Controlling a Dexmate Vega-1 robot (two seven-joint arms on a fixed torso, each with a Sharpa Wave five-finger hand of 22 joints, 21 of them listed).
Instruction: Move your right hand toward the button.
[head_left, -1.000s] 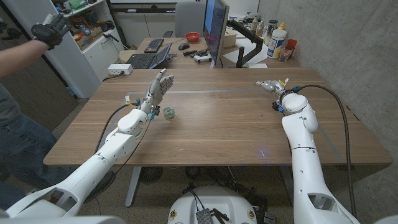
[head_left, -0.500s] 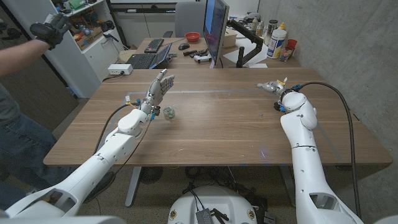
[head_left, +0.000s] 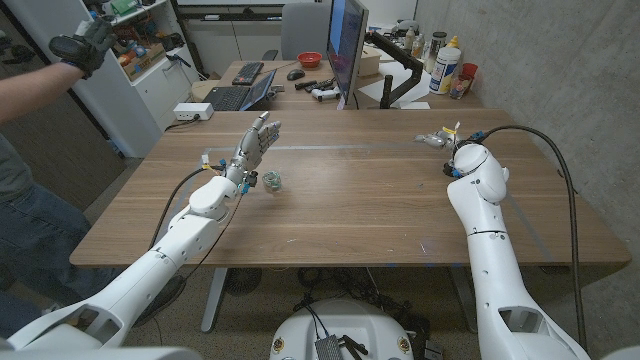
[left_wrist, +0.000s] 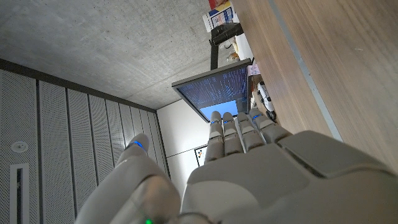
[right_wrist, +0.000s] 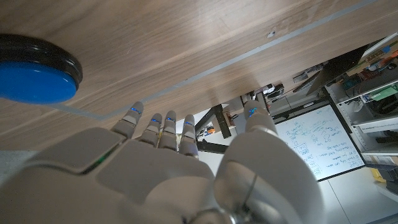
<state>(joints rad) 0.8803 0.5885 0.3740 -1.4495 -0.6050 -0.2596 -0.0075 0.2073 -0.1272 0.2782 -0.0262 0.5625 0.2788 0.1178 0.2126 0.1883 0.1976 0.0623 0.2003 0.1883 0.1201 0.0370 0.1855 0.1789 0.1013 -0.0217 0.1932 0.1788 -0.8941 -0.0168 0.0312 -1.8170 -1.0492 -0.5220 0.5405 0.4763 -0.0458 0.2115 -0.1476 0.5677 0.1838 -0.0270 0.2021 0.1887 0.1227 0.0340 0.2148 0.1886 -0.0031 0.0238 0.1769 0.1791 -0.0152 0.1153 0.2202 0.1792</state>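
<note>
The blue button (right_wrist: 34, 78) lies on the worktop (head_left: 370, 200), beside your right hand (right_wrist: 168, 168) in its wrist view; the hand holds nothing, fingers extended close together; your left hand (head_left: 255, 145) hovers open, apart; the approach seems underway; next, close that gap.
</note>
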